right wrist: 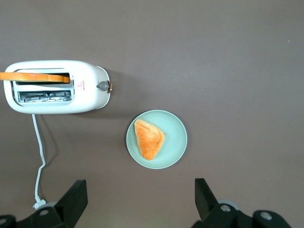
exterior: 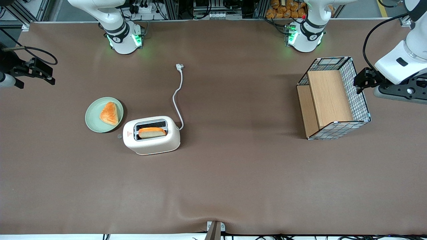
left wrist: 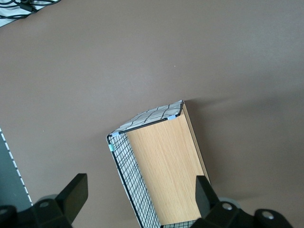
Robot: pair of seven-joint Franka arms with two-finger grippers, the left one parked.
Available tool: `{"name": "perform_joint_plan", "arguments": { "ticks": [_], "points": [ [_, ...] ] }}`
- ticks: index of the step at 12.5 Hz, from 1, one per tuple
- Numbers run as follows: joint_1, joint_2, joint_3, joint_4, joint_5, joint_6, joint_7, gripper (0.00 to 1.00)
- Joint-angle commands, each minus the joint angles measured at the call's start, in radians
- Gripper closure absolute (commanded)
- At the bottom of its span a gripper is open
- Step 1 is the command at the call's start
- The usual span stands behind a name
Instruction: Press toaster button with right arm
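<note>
Front view: cream-white rounded two-slot toaster (exterior: 151,135) sits on the brown table mat (exterior: 233,173), a bread slice (exterior: 152,132) in its nearer slot, small grey round button (exterior: 119,136) protruding from the narrow end facing the pale green plate (exterior: 95,123) with a pastry (exterior: 109,113). Right arm's black gripper (exterior: 36,71) hangs at the working arm's end, fingers spread wide apart, holding nothing, well apart from the toaster.

Cream-white toaster (exterior: 151,135), grey toaster button (right wrist: 102,86), pale green plate (exterior: 93,115), black gripper (right wrist: 137,202).
</note>
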Motion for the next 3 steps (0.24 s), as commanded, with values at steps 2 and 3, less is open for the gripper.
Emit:
{"name": "perform_joint_plan", "arguments": {
  "ticks": [2, 3],
  "points": [
    [0.014, -0.014, -0.012, -0.005, 0.023, -0.027, 0.02, 0.0],
    [0.016, -0.014, -0.012, -0.004, 0.023, -0.027, 0.018, 0.0]
  ]
}}
